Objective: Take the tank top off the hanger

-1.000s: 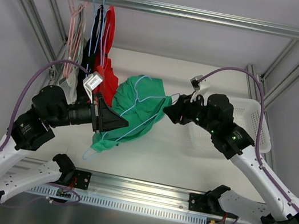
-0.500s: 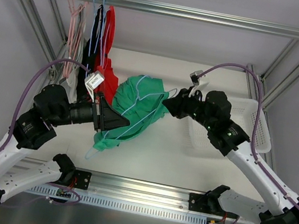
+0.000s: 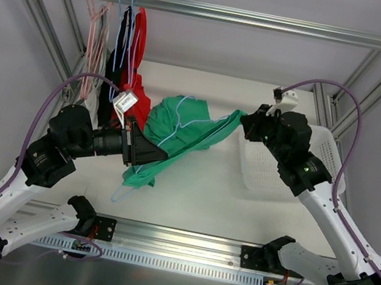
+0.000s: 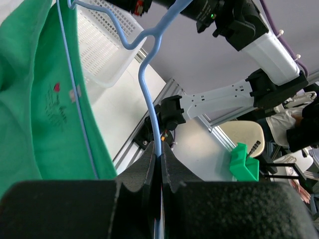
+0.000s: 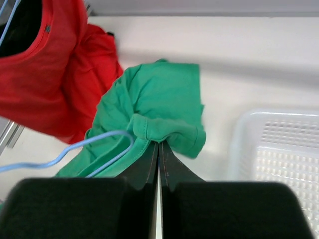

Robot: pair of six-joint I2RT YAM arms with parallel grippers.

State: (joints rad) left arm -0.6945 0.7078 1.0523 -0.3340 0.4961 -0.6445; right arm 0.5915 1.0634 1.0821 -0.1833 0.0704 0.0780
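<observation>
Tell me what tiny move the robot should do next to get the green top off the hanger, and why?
Probably the right hand should pull its pinched fold of the green fabric tank top a little farther toward the white plastic basket. The left hand is shut on the light blue wire hanger, and the top is stretched between them but not yet off it.

A white table [image 3: 198, 181] fills the middle of the top view, bounded at the bottom by an aluminium rail [image 3: 181, 238] that carries the two black arm bases. A white mesh plastic basket [image 3: 258, 171] stands on it at centre right. The green tank top [image 3: 178, 129] has its lowest tip over the table left of centre; whether it touches cannot be told.
</observation>
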